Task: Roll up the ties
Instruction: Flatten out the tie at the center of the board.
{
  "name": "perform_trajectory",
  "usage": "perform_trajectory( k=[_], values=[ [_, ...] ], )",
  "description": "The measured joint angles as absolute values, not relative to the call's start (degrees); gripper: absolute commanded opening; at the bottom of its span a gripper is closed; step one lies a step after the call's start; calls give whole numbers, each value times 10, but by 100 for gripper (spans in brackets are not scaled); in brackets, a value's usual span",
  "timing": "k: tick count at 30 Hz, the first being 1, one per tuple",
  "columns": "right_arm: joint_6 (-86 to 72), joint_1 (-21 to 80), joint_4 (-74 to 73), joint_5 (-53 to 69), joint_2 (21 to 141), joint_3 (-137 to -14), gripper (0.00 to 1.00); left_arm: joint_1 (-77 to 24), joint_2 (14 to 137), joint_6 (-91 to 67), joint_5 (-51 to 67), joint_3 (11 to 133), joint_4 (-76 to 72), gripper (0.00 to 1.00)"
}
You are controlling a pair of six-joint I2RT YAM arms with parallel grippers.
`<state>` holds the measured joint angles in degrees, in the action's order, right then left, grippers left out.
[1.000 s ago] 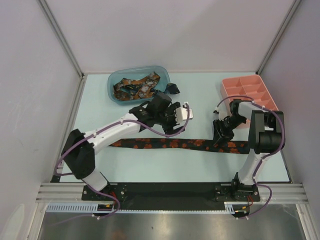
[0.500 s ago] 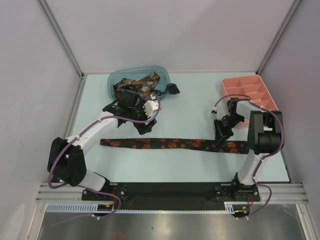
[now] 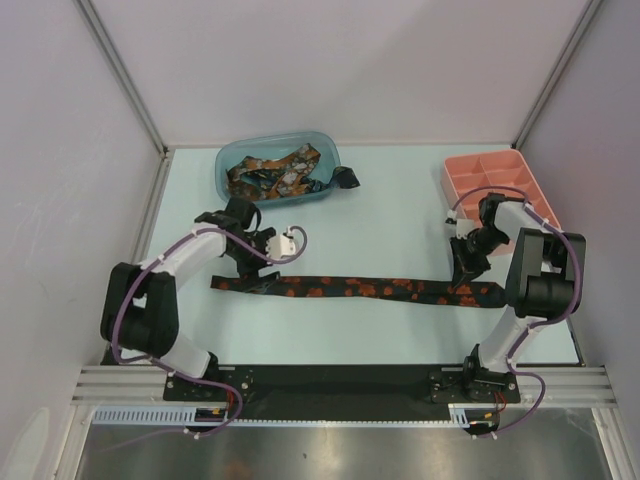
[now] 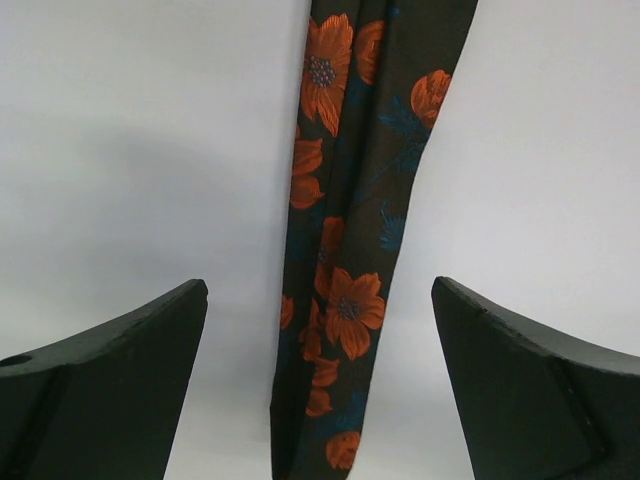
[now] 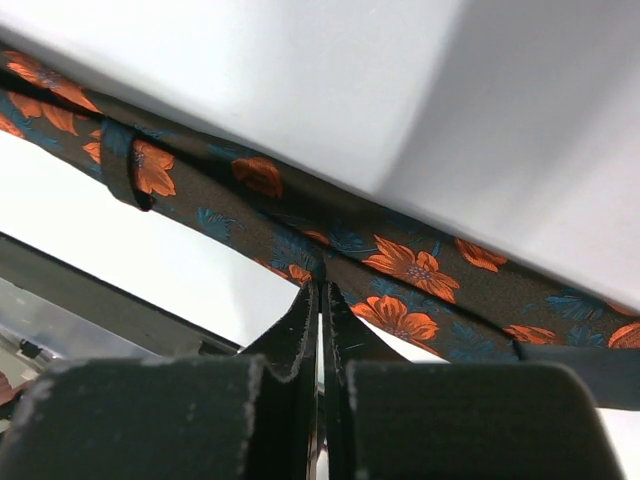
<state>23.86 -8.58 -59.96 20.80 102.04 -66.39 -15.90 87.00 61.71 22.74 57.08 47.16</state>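
Looking down from above, one tie [image 3: 350,288] lies flat and at full length across the counter [image 3: 390,220], running left to right in front of both my arms. My left end effector [image 3: 258,270] hangs over its left end. My right end effector [image 3: 465,272] is down on it near its right end. At the back left, a blue bin [image 3: 227,155] holds more ties [image 3: 270,172] in a loose, unrolled tangle. A pink tray [image 3: 455,180] with compartments stands at the back right.

From the left wrist, my two fingers [image 4: 110,380] are spread as wide as they go and hold nothing. The tie runs up the middle of the gap between them, touching neither, with orange flowers on dark cloth.

From the right wrist, my fingertips [image 5: 300,320] are pressed fully together at the tie's near edge. The cloth puckers there, so I judge they have nipped it.

By my reading the task has barely started. This tie is straightened and pinned at one end, but no turn of a roll shows, and the bin's ties wait untouched.
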Motion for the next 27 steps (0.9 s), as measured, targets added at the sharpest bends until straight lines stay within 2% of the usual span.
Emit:
perform_trajectory(
  k=[11,12,15,16,18,19,20,24,26,27],
  values=[
    [225,-88,-592,183,1018,-655,0,-260,943,656,221,562,376,100],
    [225,-88,-590,182,1016,-653,0,-267,948,656,220,561,369,97],
    [222,-88,-584,178,1010,-646,0,-276,966,654,222,565,355,75],
    [221,-88,-584,175,1009,-645,0,-276,971,651,223,569,357,63],
    [219,-86,-580,171,1008,-645,0,-273,984,647,224,585,364,54],
    [217,-84,-577,168,1008,-645,0,-269,991,646,228,592,368,46],
    [215,-83,-574,166,1008,-645,0,-264,995,647,229,597,371,44],
    [210,-66,-560,158,1008,-645,0,-235,997,656,232,599,385,42],
    [210,-57,-552,156,1008,-645,0,-225,997,663,232,601,396,49],
    [210,-54,-550,156,1008,-645,0,-222,997,666,231,601,400,56]
  ],
)
